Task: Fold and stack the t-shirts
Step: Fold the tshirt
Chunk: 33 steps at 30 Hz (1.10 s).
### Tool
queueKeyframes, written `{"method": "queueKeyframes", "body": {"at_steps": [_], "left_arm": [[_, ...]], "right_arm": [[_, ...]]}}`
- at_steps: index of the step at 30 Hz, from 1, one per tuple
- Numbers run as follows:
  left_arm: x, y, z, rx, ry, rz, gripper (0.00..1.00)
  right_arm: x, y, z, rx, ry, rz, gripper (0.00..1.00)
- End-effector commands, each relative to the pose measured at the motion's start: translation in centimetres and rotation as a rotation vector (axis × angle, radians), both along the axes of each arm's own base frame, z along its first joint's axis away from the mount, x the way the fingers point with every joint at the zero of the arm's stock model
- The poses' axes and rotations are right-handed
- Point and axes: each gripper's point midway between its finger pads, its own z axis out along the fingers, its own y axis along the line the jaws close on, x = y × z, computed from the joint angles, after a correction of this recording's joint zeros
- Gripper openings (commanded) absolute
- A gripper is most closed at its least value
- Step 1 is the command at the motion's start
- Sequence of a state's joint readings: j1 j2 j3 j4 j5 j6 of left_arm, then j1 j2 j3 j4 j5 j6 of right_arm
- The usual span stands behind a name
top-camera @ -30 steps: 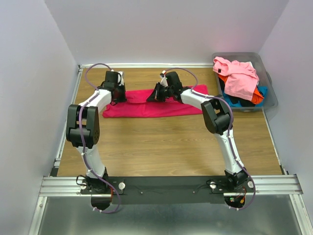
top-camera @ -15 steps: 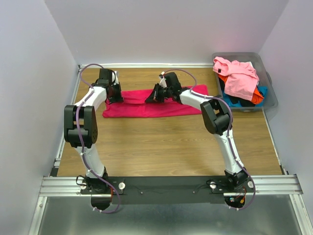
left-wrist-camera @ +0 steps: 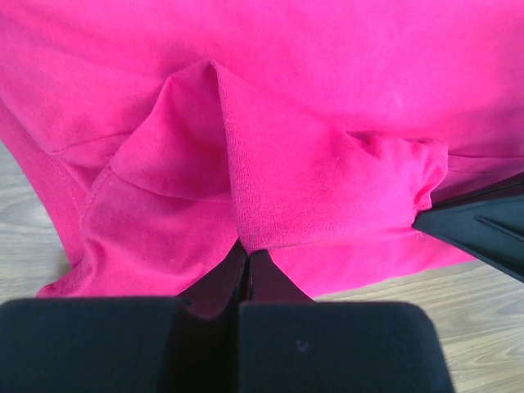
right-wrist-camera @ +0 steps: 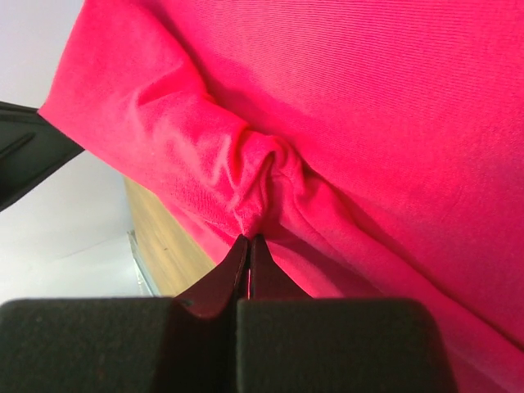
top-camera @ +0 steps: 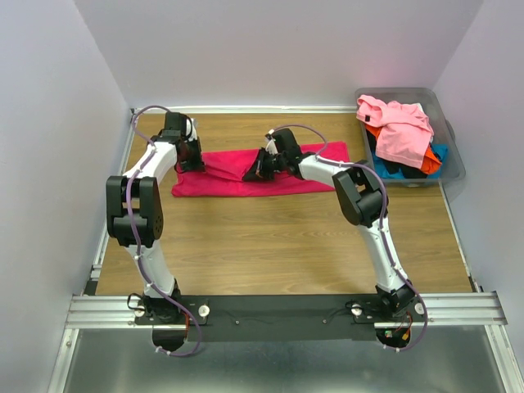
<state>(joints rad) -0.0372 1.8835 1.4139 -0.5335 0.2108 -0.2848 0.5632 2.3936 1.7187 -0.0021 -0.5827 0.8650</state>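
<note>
One wood table w/ crimson tee, pale walls, bin

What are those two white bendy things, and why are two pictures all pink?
They are robot arms, a left arm and a right arm, bolted to the near edge of a wooden table. The wide picture comes from a camera above and behind them. The two pink pictures come from small cameras on the wrists, so close that the crimson t-shirt fills them. That shirt lies in a long strip on the table. The left gripper and the right gripper are each pinched shut on a fold of it. At the far right a grey bin holds other t-shirts, a light pink one on top.
</note>
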Motion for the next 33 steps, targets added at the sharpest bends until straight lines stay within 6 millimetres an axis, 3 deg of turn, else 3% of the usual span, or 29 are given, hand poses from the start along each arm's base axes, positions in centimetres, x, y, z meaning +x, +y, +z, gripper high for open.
{"method": "queueKeyframes", "body": {"at_steps": [1,8,13,17,21,25,29,33], "left_arm": [[0.0,1.2,0.1,0.043,0.01,0.023,0.0],[-2.1,1.0,-3.5,0.03,0.095,0.019,0.0],[-2.6,1.8,-4.4,0.061,0.111,0.061,0.03],[-2.2,2.3,-3.3,0.081,0.079,0.1,0.48],[-1.3,2.9,-0.4,0.093,0.001,0.139,0.65],[-0.6,3.0,2.2,0.081,-0.064,0.174,0.65],[0.4,2.7,4.5,0.055,-0.124,0.182,0.64],[1.2,1.3,4.7,-0.006,-0.147,0.155,0.53]], "right_arm": [[-0.6,0.2,2.6,0.019,-0.012,0.01,0.03],[-1.3,0.4,1.4,0.002,0.003,0.02,0.03],[-1.8,0.2,0.4,-0.015,0.009,0.03,0.04],[-1.6,0.0,1.1,-0.023,-0.027,0.038,0.14],[-0.7,-0.1,3.6,-0.033,-0.121,0.046,0.26],[-0.1,-0.4,5.6,-0.056,-0.209,0.056,0.34],[0.6,-0.9,7.3,-0.089,-0.276,0.043,0.36],[1.2,-0.2,8.8,-0.06,-0.313,0.072,0.36]]}}
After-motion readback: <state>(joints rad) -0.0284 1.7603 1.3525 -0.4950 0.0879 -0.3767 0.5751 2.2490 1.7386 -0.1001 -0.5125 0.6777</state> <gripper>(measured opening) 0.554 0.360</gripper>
